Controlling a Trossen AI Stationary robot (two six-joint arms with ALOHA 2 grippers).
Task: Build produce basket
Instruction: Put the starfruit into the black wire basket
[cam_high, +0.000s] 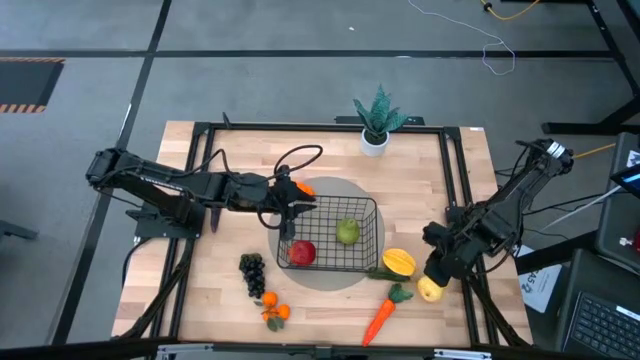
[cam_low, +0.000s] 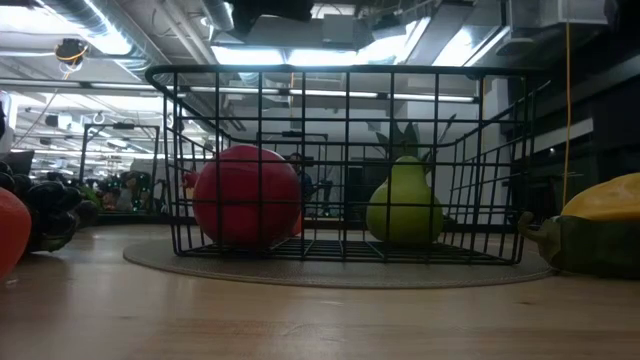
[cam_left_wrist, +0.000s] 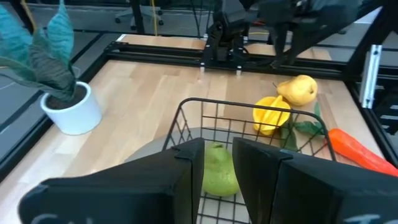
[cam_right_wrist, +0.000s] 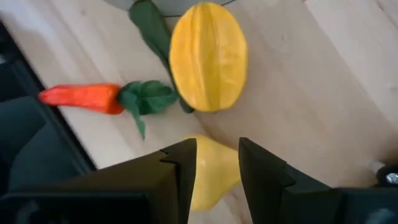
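Left arm reaches in from the table's left side; left claw (cam_high: 290, 203) hangs over the left rim of the basket (cam_high: 372, 237). Left wrist view: fingers a narrow gap apart, nothing between them; green pear (cam_left_wrist: 219, 169) lies beyond, through the gap.

Loose at front left: black grapes (cam_high: 252, 272), then oranges (cam_high: 272, 311) nearer the front edge, both well apart from the claws.

Basket sits mid-table on a round grey mat (cam_high: 340, 186). Inside: red apple (cam_high: 302, 252) at the front-left corner, green pear toward the back right. Low view confirms both rest on the basket floor, apart from each other, with open floor between.

Front right, outside the basket: carrot (cam_high: 379, 317), long axis slanting from the front edge up toward the squash (cam_high: 399, 262), which lies just beside the basket's right front corner.

Right claw (cam_high: 437, 275) is above and just behind the yellow pear (cam_high: 430, 290). Right wrist view: fingers apart, empty, pear (cam_right_wrist: 208, 171) showing in the gap and partly hidden by them. Contact not discernible.

Judgement: right arm is much the nearer to the yellow pear; next move is likely a descent and closure. Pear lies close to the table's right frame rail, squash and carrot leaves on its basket side, so room is limited. Carry path to the basket runs leftward over the squash.

Potted plant (cam_high: 377, 122) at the back edge, out of the way.
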